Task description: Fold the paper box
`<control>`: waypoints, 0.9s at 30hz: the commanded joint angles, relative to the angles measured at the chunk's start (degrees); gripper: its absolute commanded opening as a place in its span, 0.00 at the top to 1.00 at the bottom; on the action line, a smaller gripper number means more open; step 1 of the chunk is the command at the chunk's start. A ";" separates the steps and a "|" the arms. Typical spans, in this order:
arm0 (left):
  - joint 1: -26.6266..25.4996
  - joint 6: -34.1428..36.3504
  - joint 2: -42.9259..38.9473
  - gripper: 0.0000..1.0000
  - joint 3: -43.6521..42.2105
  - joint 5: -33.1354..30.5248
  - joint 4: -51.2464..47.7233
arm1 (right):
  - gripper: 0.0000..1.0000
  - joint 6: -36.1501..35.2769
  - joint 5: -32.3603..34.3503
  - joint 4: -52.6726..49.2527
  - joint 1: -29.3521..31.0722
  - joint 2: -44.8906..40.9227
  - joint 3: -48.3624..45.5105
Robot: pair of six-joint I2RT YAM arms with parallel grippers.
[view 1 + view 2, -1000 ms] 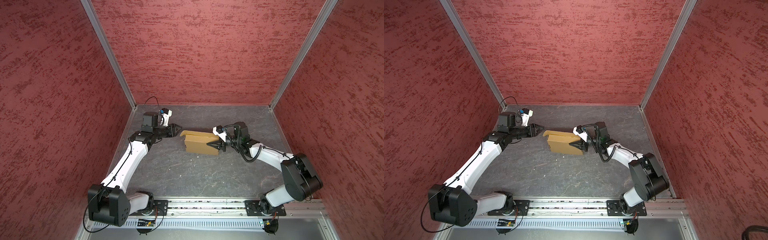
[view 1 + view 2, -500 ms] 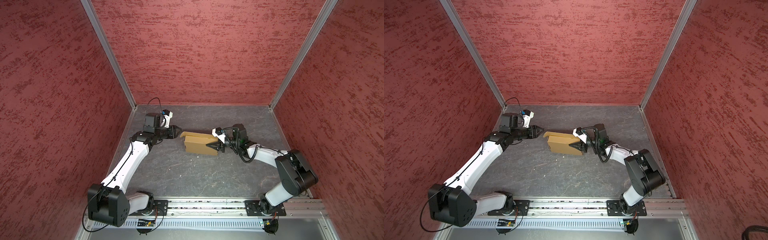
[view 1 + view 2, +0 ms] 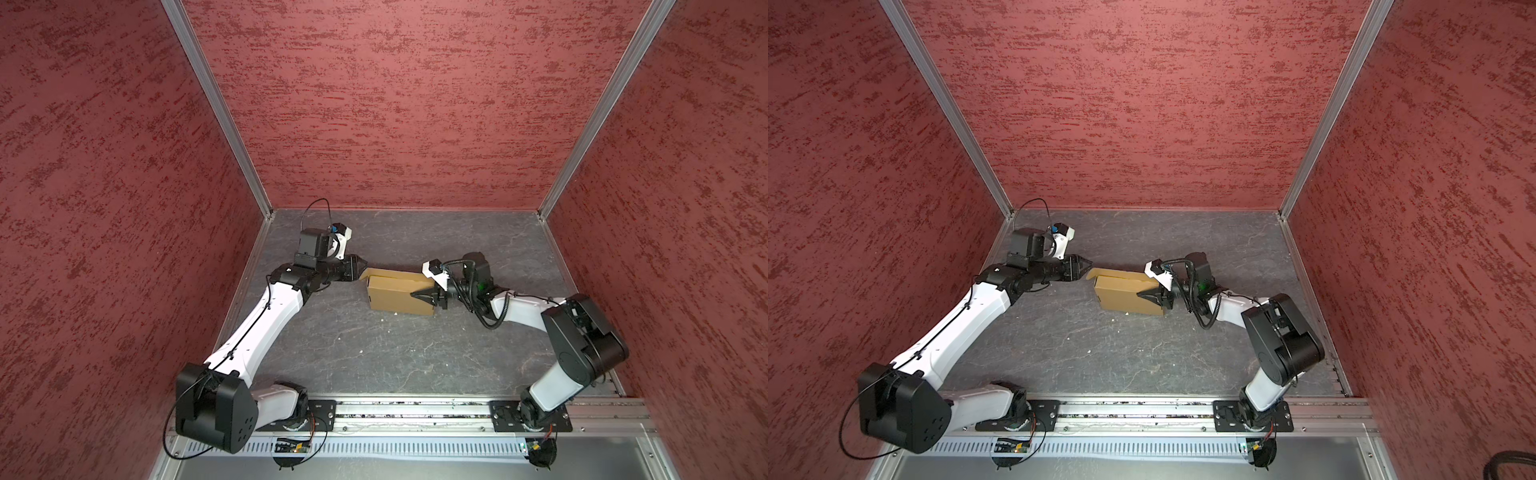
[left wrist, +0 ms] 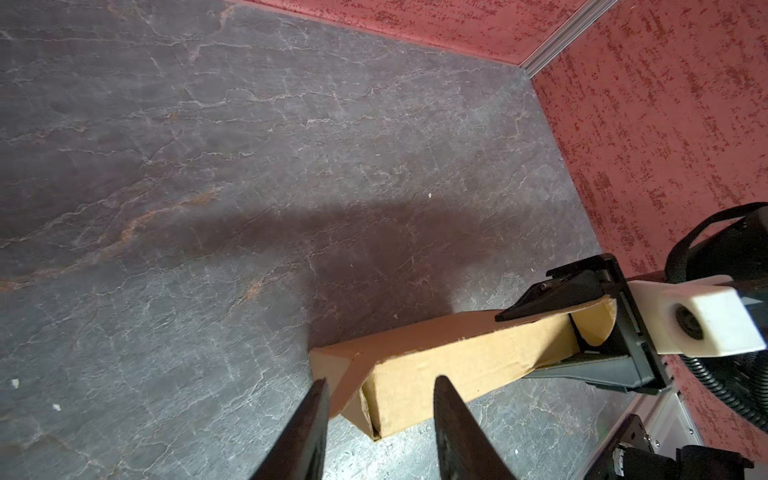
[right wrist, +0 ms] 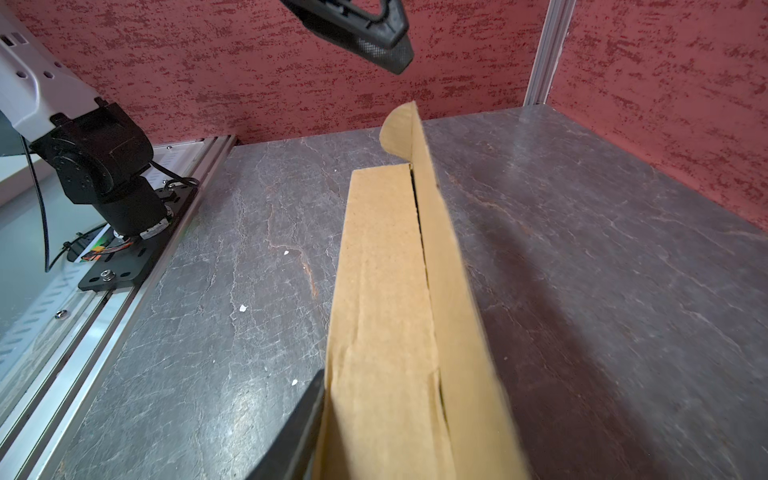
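The paper box [image 3: 399, 293] [image 3: 1125, 293] is a tan cardboard mailer held up over mid-table, long edge down. A rounded flap [image 5: 399, 129] sticks out at its left end. My right gripper [image 3: 417, 295] [image 3: 1144, 295] is shut on the box's right end, one finger [image 4: 552, 291] over the lid panel and one finger [image 5: 299, 432] along the front face. My left gripper [image 3: 360, 264] [image 3: 1088, 262] [image 4: 382, 380] stands open at the box's left end. Its tips sit just short of the corner [image 4: 345, 374], and I cannot tell whether they touch it.
Red textured walls close the grey stone-patterned table [image 3: 395, 353] on three sides. The metal rail [image 3: 415, 411] with both arm bases runs along the front edge. Small white crumbs [image 3: 360, 352] lie on the surface in front of the box.
The right arm's elbow has swung inward toward the middle while its gripper stays on the box. The left gripper has edged slightly toward the box's left end. The box has come down a little with the right gripper.
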 commanded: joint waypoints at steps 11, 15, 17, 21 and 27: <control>-1.30 1.29 2.92 0.59 -0.82 -2.80 0.08 | 0.82 0.04 -0.40 2.61 0.54 0.48 -0.60; -1.80 1.39 3.21 0.61 -0.80 -2.76 0.03 | 0.82 0.12 -0.24 2.54 0.54 0.40 -0.60; -2.07 1.36 3.31 0.62 -0.83 -2.75 -0.12 | 0.82 0.05 -0.24 2.41 0.54 0.40 -0.58; -2.70 1.27 3.56 0.65 -0.78 -2.70 -0.31 | 0.82 0.13 -0.14 2.51 0.54 0.49 -0.51; -3.54 0.94 3.93 0.69 -0.84 -2.73 -0.41 | 0.82 0.47 -0.16 2.69 0.52 0.51 -0.28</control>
